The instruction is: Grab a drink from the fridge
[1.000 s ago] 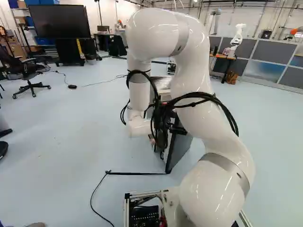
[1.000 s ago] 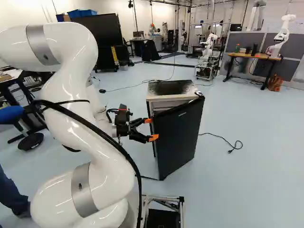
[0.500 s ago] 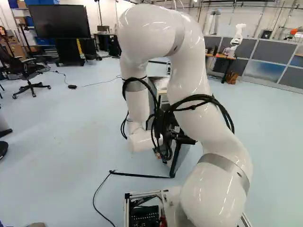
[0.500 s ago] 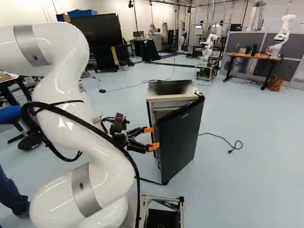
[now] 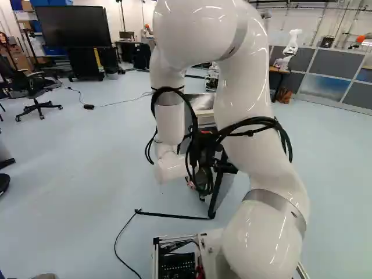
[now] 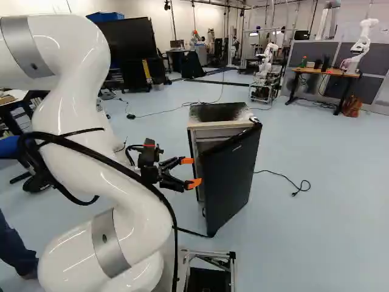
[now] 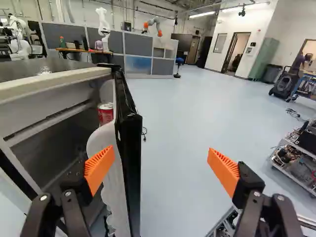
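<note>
One red can [image 7: 105, 114], one fridge [image 6: 230, 182].

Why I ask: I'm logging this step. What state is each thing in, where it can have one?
Gripper: open, holding nothing.
Fridge: upright, its inside exposed.
Door: open.
Can: upright inside the door, lower part hidden; sealed or not, cannot tell.
Plug: lying on the floor, unplugged.
TV: screen dark.
</note>
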Controlling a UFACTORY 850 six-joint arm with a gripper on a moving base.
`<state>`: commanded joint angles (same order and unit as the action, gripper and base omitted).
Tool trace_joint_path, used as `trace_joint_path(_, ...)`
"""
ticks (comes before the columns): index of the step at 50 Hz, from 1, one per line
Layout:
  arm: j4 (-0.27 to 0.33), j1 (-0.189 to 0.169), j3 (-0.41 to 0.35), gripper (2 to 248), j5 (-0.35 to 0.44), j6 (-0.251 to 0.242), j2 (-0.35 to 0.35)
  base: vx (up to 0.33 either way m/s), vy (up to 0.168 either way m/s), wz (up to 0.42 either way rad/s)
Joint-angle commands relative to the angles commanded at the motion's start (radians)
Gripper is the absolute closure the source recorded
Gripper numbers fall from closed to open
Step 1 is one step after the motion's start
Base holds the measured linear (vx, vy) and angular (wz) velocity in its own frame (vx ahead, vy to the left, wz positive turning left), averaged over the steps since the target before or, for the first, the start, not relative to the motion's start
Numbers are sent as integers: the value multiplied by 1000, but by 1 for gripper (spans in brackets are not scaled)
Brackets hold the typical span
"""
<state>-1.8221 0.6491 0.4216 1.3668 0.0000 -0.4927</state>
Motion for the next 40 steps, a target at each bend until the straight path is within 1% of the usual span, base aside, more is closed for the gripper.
trace_joint_path(10,0,-4,-15,3,0,0,70,0,0,0)
trace_joint_path(16,0,4,-15,3,0,0,95,0,0,0)
trace_joint_path(31,0,49,18,3,0,0,93,0,0,0)
trace_joint_path(35,0,53,37,3,0,0,87,0,0,0)
trace_joint_path(40,0,49,66,3,0,0,77,0,0,0)
